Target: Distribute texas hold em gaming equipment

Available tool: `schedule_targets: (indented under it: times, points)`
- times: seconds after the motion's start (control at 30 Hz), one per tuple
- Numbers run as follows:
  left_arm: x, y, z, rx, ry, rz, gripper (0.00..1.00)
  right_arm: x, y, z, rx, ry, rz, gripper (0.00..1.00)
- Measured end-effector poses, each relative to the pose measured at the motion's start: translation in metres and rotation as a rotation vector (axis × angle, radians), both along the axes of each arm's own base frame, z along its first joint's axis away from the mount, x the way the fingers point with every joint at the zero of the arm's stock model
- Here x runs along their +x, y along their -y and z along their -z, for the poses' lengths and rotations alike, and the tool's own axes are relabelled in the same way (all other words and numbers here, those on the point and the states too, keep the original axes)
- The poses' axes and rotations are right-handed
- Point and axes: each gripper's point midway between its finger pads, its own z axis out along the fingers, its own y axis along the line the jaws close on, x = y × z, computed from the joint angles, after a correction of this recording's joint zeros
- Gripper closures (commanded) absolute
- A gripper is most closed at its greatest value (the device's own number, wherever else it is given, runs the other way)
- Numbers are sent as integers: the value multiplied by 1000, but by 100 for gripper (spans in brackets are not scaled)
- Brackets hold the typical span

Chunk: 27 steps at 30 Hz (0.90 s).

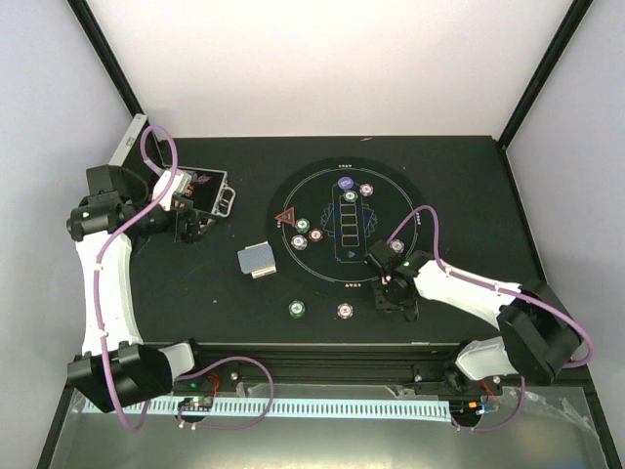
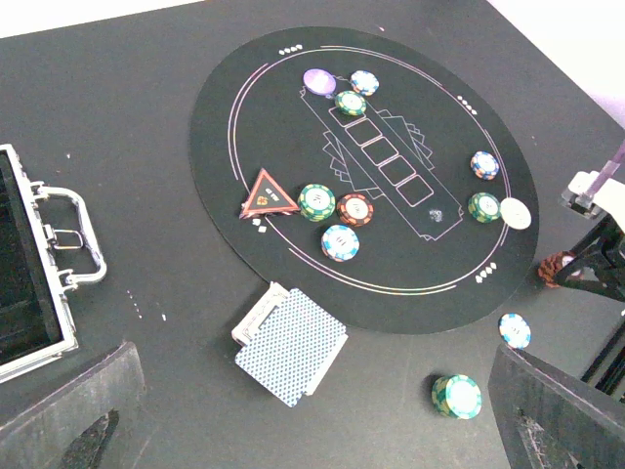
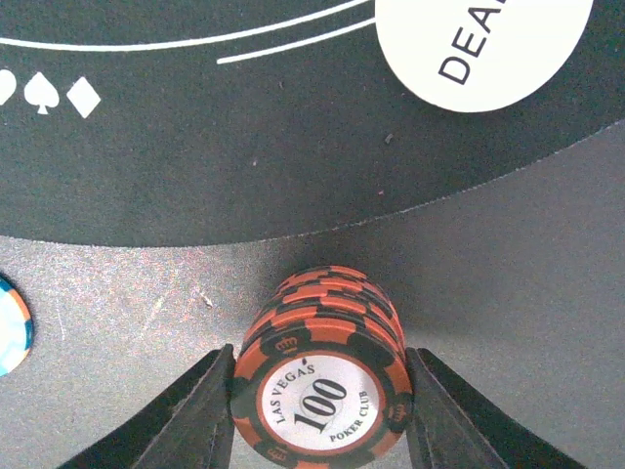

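The right gripper (image 3: 320, 415) pinches a stack of red chips (image 3: 322, 386), with a finger pressed to each side. The top chip reads "LAS VEGAS 100 POKER CLUB". The stack leans a little and sits on the dark table (image 3: 547, 293), just outside the curved edge of the round mat (image 3: 244, 166). On the mat beyond it, a white disc (image 3: 483, 49) shows "DEA" before the frame cuts it off. White suit symbols are printed on the mat at the left.

A blue-and-white chip (image 3: 8, 327) pokes in near the stack without touching it. Farther left along the near side stands a green chip stack (image 1: 297, 309), then the deck of cards (image 1: 257, 260) off the mat's left edge.

Bare tabletop runs from the mat's right rim to the table's right edge.

The left gripper (image 1: 186, 227) hangs spread wide beside the silver case (image 1: 210, 191).
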Motion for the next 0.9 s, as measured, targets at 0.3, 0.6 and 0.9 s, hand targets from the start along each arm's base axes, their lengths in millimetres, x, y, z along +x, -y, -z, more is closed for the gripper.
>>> schedule_targets:
  times: [0.3,0.6,0.9]
  points:
    - [0,0,0,1,2,-1,1,0,0,0,0,-1,1,63]
    - [1,0,-1,1,5,-1,1,-2,2,-2,-4,-3,3,76]
    - [1,0,0,-2,2,-4,1,30,-14,-61,27,114,4,76]
